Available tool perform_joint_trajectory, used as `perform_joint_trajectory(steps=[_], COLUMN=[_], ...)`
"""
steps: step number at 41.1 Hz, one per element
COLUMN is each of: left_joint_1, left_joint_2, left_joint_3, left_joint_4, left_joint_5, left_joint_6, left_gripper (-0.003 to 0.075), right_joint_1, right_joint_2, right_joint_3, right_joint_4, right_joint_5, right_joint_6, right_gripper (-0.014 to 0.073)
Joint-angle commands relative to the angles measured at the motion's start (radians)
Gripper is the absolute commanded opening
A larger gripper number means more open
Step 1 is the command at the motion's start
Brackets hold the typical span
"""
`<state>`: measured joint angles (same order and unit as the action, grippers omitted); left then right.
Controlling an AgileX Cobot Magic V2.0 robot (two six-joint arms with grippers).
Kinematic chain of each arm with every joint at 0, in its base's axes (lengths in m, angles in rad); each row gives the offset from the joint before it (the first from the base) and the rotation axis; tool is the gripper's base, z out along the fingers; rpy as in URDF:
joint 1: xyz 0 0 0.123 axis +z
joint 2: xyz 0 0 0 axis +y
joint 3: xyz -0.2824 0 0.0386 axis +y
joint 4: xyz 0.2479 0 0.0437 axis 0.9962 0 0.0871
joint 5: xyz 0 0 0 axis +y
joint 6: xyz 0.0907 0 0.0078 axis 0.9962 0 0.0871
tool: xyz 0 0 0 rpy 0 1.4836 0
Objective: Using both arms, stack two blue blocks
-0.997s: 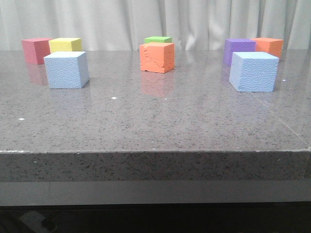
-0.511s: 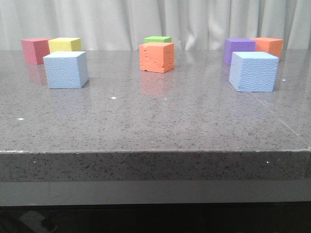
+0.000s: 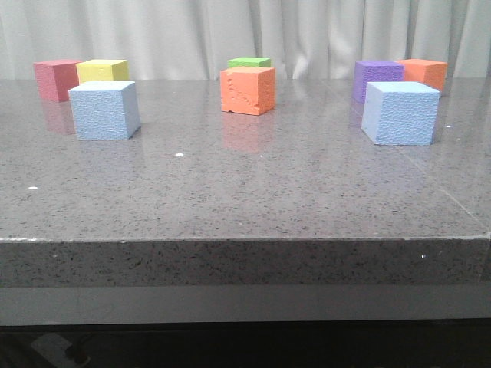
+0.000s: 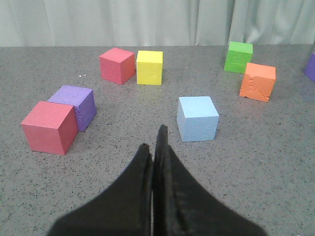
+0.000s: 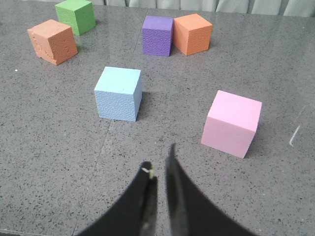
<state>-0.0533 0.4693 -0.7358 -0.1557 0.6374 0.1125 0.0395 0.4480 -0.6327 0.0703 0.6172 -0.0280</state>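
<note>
Two pale blue blocks stand apart on the grey table. One blue block point(image 3: 105, 110) is at the left and also shows in the left wrist view point(image 4: 198, 118). The other blue block point(image 3: 400, 113) is at the right and also shows in the right wrist view point(image 5: 118, 93). My left gripper point(image 4: 153, 137) is shut and empty, hovering short of the left block. My right gripper point(image 5: 159, 157) is empty, its fingers almost together with a thin gap, short of the right block. Neither gripper shows in the front view.
Red point(image 3: 55, 79) and yellow point(image 3: 103, 70) cubes stand behind the left block. Orange point(image 3: 248, 90) and green point(image 3: 249, 62) cubes are at the middle back, purple point(image 3: 377, 79) and orange point(image 3: 423, 73) cubes behind the right block. A pink cube point(image 5: 231, 123) is near my right gripper; a red cube point(image 4: 49, 127) and a purple cube point(image 4: 76, 105) are near my left gripper.
</note>
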Motion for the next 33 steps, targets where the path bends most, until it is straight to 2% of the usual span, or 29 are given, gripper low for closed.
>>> perform_joint_trajectory(steps=[1,2,5,10,12,14,33], left_joint_1=[0.0,0.0,0.0,0.0,0.0,0.0,0.0], left_joint_2=[0.011,0.011,0.011,0.011,0.011,0.011,0.011], left_joint_3=[-0.034,-0.034,-0.034,-0.034,-0.034,-0.034,-0.034], left_joint_4=[-0.003,0.001,0.008,0.01,0.01,0.01,0.01], left_joint_5=[-0.09,-0.095,-0.1,-0.089,-0.085,-0.085,-0.085], left_joint_6=[-0.008,-0.008,-0.008,-0.008,-0.008,-0.008,-0.008], left_gripper=[0.003,0.0068,0.0216,0.0492,0.0553,0.0571,0.0565], right_joint_1=[-0.008,-0.008,-0.008,-0.008,-0.008,-0.008,-0.008], right_joint_2=[0.014,0.014,0.014,0.014,0.014,0.014,0.017], right_joint_3=[-0.034,-0.034,-0.034,-0.034,-0.034,-0.034,-0.034], right_joint_4=[0.006,0.007,0.007,0.007,0.007,0.007,0.024], right_joint_5=[-0.083,-0.083,-0.083,-0.083,-0.083,-0.083,-0.104], right_joint_6=[-0.007,-0.007,-0.007,-0.007,-0.007,-0.007,-0.007], right_gripper=[0.0315,0.0363,0.0436,0.0449,0.0449,0.0449,0.0449])
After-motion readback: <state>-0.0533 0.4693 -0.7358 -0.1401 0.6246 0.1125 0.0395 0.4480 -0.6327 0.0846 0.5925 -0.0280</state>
